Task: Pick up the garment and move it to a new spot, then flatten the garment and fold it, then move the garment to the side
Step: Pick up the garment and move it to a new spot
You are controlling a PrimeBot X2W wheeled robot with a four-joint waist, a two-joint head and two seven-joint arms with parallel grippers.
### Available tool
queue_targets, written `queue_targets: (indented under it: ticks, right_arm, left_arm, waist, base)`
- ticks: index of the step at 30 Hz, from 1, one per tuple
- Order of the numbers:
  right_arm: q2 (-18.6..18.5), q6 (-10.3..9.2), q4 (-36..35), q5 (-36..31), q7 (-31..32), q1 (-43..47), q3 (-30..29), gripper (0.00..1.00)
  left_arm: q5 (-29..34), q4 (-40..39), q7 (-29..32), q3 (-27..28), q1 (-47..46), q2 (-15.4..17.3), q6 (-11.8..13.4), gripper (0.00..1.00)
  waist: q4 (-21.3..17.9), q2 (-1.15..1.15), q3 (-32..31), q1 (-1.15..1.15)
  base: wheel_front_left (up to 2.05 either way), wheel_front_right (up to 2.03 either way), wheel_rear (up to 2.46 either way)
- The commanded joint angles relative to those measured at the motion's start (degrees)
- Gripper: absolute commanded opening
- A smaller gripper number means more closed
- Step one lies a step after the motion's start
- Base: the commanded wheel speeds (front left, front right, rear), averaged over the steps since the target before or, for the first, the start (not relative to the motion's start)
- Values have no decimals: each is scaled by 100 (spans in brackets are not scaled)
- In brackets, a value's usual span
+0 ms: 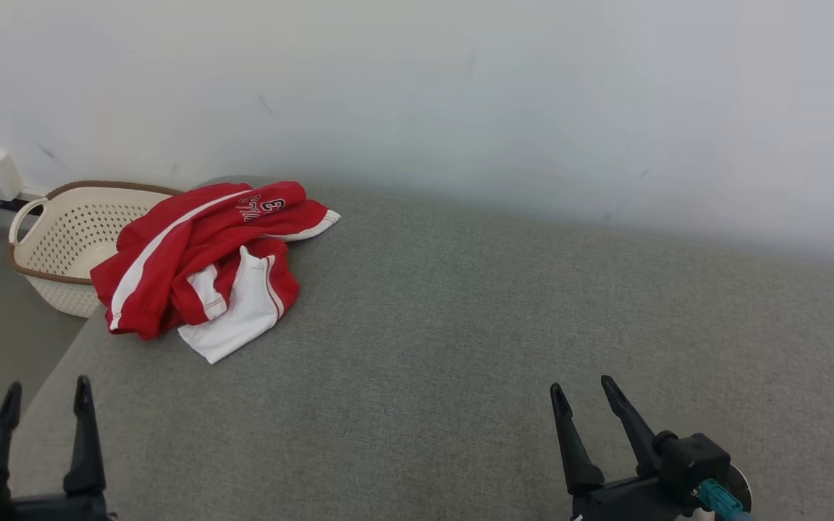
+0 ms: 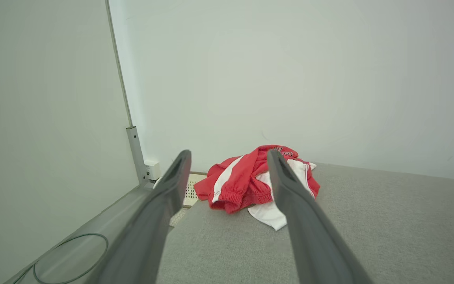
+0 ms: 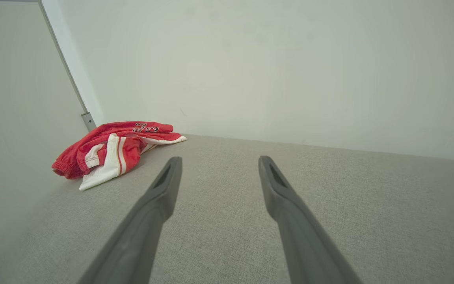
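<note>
Nearest, two dark long-fingered grippers, the left gripper [image 1: 48, 383] and the right gripper [image 1: 580, 383], sit at the near edge of the grey woven fabric surface [image 1: 460, 325], both with fingers spread and holding nothing. Beyond them the surface offers open room across its middle and right. One crumpled red-and-white garment [image 1: 192, 253] lies at the far left edge, just beside one cream perforated basket [image 1: 62, 224], below the white wall [image 1: 460, 94].

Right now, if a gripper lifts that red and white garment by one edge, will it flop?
Likely floppy: the garment lies crumpled in soft folds, so it should drape. Probably light, being thin cloth. It could snag the basket beside it.
</note>
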Motion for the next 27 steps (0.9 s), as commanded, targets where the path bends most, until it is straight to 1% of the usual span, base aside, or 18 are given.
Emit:
queue_targets:
  ticks: [1,5,9,17,25,26,27]
  right_arm:
    - [4,4,3,18,-12,-25,26,100]
    - [-21,4,-11,43,4,-64,50,100]
    - [-36,4,-58,35,24,-143,98,100]
    - [-106,4,-165,-26,35,-281,24,100]
    - [-181,4,-304,-74,90,-424,6,100]
    - [-181,4,-304,-74,90,-424,6,100]
    - [-190,4,-318,-89,108,-432,-5,100]
  left_arm:
    - [-42,36,-1,29,-121,45,-22,100]
    - [-126,314,124,-5,-654,276,-211,100]
    - [-168,571,150,14,-1118,504,-325,100]
    - [-392,1152,140,75,-1978,818,-581,100]
    - [-633,1970,191,222,-2797,1152,-712,100]
    - [-633,1970,191,222,-2797,1152,-712,100]
    - [-671,2104,178,228,-2898,1221,-751,100]
  waist:
    - [-103,-1,78,-1]
    - [-268,-1,176,-1]
    - [-488,-1,335,-1]
    - [-879,-1,676,-1]
    - [-1251,-1,1037,-1]
    - [-1251,-1,1037,-1]
    - [-1293,-1,1084,-1]
  base:
    - [0,0,0]
    - [0,0,0]
    - [0,0,0]
    - [0,0,0]
    - [0,0,0]
    - [0,0,0]
    - [0,0,0]
